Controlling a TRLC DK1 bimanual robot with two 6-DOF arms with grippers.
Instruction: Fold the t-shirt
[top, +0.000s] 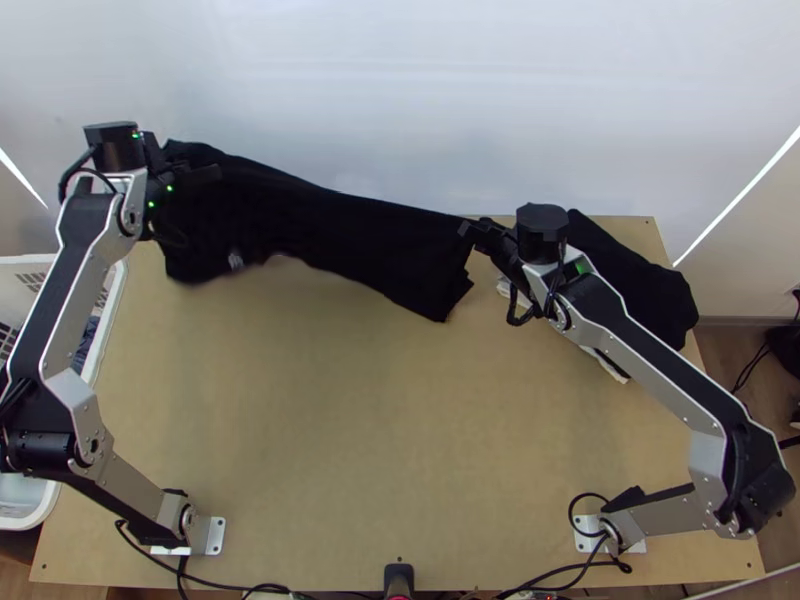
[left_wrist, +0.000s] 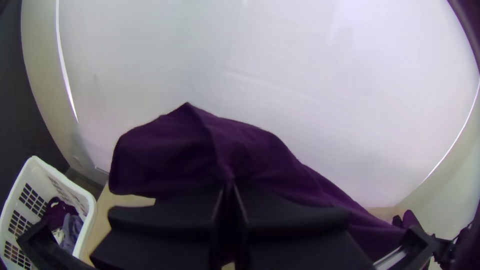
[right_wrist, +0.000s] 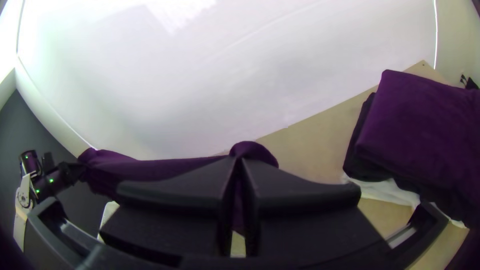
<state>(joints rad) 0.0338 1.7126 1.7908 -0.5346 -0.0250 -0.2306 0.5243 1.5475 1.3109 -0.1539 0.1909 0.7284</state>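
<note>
In the top view the black t-shirt (top: 340, 230) stretches bunched lengthwise between both grippers. Its far-left part is held by my left gripper (top: 215, 175), and my right gripper (top: 468, 230) has its other end near the table's far edge. The left wrist view shows the left gripper (left_wrist: 229, 192) closed on the shirt (left_wrist: 190, 145), which spreads out beyond the fingers and slopes off toward the other arm. From the right wrist, the right gripper (right_wrist: 240, 172) pinches the cloth (right_wrist: 165, 167), a small rounded bulge standing past the fingertips.
A stack of folded dark cloths (right_wrist: 420, 130), with white cloth (right_wrist: 385, 190) beneath, lies at the table's far right, beside the right gripper. A white laundry basket (left_wrist: 85, 200) with clothes stands off the left edge. Cables (top: 240, 585) run along the near edge.
</note>
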